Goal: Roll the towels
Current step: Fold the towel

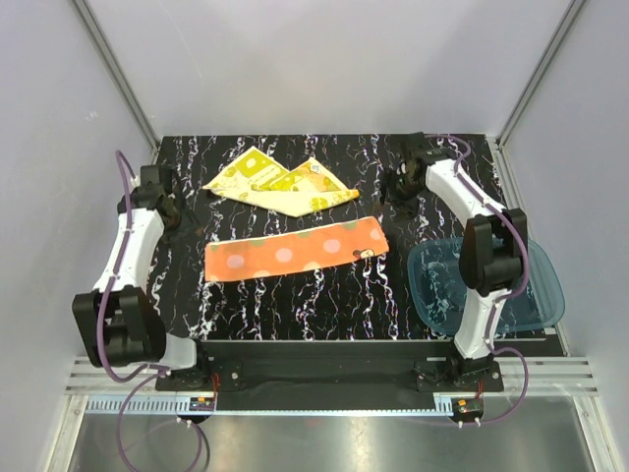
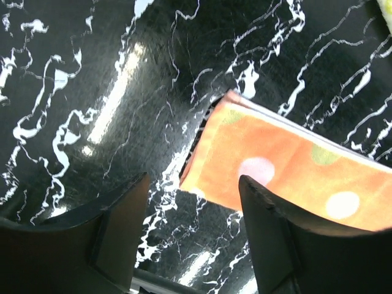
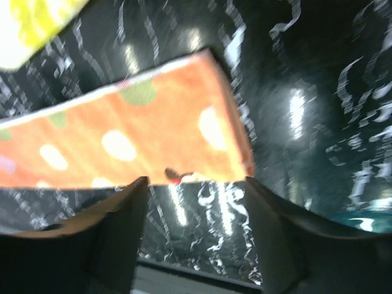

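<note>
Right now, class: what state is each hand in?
Left hand: open, holding nothing.
Right hand: open, holding nothing.

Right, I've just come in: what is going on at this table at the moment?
No towel has been rolled yet. The orange towel lies flat on the black table as a long folded strip, with the yellow towel loosely folded behind it. The robot's left hand is open near the strip's left end and its right hand is open near the right end; neither holds anything. A blue tray sits at the table's right edge.
</note>
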You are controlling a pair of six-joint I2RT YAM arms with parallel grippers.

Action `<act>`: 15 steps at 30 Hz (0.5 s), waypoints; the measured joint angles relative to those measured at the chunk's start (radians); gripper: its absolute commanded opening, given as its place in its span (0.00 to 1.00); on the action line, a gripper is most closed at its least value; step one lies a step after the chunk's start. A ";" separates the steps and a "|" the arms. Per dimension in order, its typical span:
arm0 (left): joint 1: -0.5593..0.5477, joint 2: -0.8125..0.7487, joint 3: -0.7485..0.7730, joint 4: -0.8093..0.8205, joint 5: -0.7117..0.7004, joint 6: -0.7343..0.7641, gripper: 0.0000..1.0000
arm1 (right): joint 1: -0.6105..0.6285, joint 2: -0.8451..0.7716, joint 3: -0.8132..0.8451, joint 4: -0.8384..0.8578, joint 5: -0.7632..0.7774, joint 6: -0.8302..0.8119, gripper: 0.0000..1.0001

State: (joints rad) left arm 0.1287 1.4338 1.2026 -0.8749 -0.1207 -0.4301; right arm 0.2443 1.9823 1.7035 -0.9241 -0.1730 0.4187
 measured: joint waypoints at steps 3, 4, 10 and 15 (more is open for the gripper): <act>-0.004 -0.040 -0.056 0.013 0.021 -0.008 0.58 | 0.013 -0.065 -0.108 0.056 -0.080 0.002 0.42; -0.007 -0.040 -0.075 0.022 0.035 -0.012 0.57 | 0.022 -0.072 -0.125 0.073 -0.107 0.000 0.35; -0.054 0.011 -0.170 0.087 0.148 -0.050 0.57 | 0.091 -0.051 -0.140 0.158 -0.221 0.008 0.20; -0.094 0.085 -0.180 0.151 0.214 -0.089 0.57 | 0.096 0.028 -0.140 0.176 -0.229 0.010 0.18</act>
State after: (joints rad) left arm 0.0349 1.5192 1.0222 -0.7242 0.0937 -0.5186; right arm 0.3401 2.0102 1.5639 -0.7483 -0.4023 0.4290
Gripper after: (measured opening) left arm 0.570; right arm 0.186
